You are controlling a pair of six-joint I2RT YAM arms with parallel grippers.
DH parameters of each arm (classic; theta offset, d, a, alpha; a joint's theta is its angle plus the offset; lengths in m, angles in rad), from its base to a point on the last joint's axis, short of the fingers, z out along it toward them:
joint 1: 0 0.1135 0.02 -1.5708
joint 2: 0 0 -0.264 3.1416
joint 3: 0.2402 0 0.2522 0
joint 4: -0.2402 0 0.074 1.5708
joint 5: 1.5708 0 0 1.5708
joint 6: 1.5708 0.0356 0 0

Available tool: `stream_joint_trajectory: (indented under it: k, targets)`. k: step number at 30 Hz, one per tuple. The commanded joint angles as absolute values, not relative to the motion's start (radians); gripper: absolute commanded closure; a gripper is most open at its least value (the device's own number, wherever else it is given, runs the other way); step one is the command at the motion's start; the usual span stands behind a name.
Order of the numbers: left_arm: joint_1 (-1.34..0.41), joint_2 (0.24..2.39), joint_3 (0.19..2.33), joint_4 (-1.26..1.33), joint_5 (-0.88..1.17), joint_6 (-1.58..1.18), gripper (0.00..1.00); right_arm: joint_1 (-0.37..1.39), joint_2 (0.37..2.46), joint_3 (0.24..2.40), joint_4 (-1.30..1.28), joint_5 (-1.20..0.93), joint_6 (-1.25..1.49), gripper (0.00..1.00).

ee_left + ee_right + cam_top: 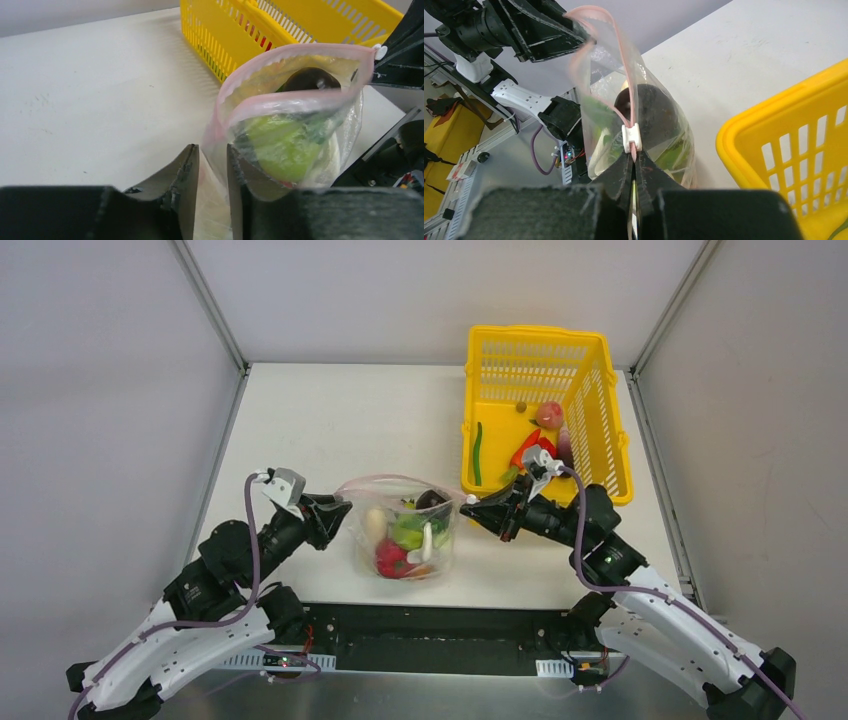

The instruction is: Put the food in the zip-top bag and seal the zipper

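While the clear, crinkly zip-top plastic bag (390, 479) stands on the white table (330, 420) between the two arms, just left of the yellow slotted plastic basket (535, 332), its mouth is seen from above to gape in a loop. Small toy vegetables and fruits (405, 540) are piled inside it, and further pieces lie in the basket. The left gripper (345, 512) is set at the bag's left end, the right gripper (470, 505) at its right end.

From the left wrist, the jaws are seen narrowly parted, with the thin film running through the gap but not pinched. The narrow pink zipper strip (295, 102) arches above, unsealed, and a green piece and a dark one show behind it.

From the right wrist, the jaws are seen closed on that pink strip just under a small white slider tab (632, 139).

The film is judged light, limp and slippery, and the lumpy load would likely make the bag sag or tip if it were released. The strip is the stiffest part, so a hold is best taken there at the very ends, and the two halves can probably be pressed together only if the strip is kept taut.
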State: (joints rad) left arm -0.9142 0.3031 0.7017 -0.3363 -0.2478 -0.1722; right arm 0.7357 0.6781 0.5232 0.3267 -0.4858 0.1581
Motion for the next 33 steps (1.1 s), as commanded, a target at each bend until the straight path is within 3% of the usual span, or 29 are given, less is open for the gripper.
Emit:
stream_joint_trajectory:
  k: [1,3,5,11,13,18,24,29,33]
  targets:
    - [-0.903,0.29,0.763,-0.323,-0.269,-0.186,0.59,0.733,0.672,0.586,0.307,-0.491,0.126,1.0]
    - [-0.903,0.299,0.775,-0.321,-0.255,-0.182,0.36,0.733,0.679,0.589,0.307,-0.503,0.126,1.0]
    - [-0.903,0.314,0.793,-0.331,-0.258,-0.164,0.22,0.734,0.685,0.593,0.308,-0.513,0.126,1.0]
    - [-0.903,0.422,0.874,-0.408,-0.252,-0.024,0.17,0.734,0.702,0.607,0.308,-0.541,0.125,1.0]
    - [-0.903,0.468,0.898,-0.431,-0.233,0.04,0.23,0.734,0.703,0.61,0.307,-0.541,0.123,1.0]
    - [-0.903,0.515,0.961,-0.518,-0.162,0.116,0.58,0.734,0.703,0.619,0.297,-0.532,0.116,1.0]
    - [-0.903,0.469,0.959,-0.515,-0.142,0.123,0.89,0.733,0.711,0.627,0.285,-0.505,0.105,1.0]
    - [-0.904,0.431,0.956,-0.511,-0.168,0.122,1.0,0.734,0.718,0.629,0.284,-0.491,0.106,1.0]
    - [-0.904,0.401,0.941,-0.51,-0.222,0.106,1.0,0.733,0.701,0.625,0.289,-0.456,0.108,1.0]
